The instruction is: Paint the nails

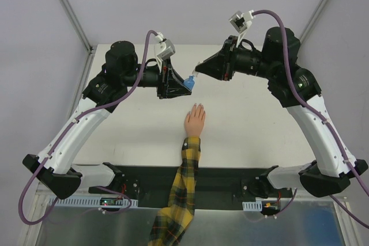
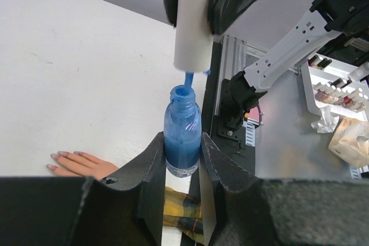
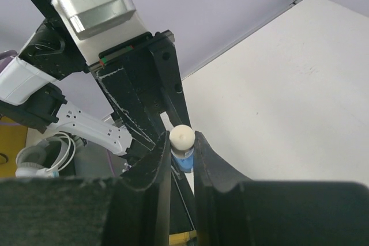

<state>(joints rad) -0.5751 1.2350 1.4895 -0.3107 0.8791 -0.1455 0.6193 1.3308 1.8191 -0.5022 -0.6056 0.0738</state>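
Note:
A small peach hand (image 1: 194, 120) with a yellow-black plaid sleeve (image 1: 180, 194) lies palm down on the white table; its nails (image 2: 57, 156) look greyish mauve. My left gripper (image 2: 182, 159) is shut on a small blue bottle (image 2: 182, 136), held in the air above and behind the hand (image 2: 86, 165). My right gripper (image 3: 182, 145) is shut on the white cap (image 3: 181, 137), lifted just off the bottle's open neck, with the blue brush stem (image 2: 188, 79) still in the neck. In the top view the bottle (image 1: 189, 83) and cap (image 1: 195, 73) meet between both grippers.
The white table (image 1: 242, 125) ends at a black base rail (image 1: 190, 180) at the near edge. Grey walls with metal frame posts (image 1: 69, 10) enclose the back and sides. A rack of small bottles (image 2: 334, 90) and tissues stand off the table in the left wrist view.

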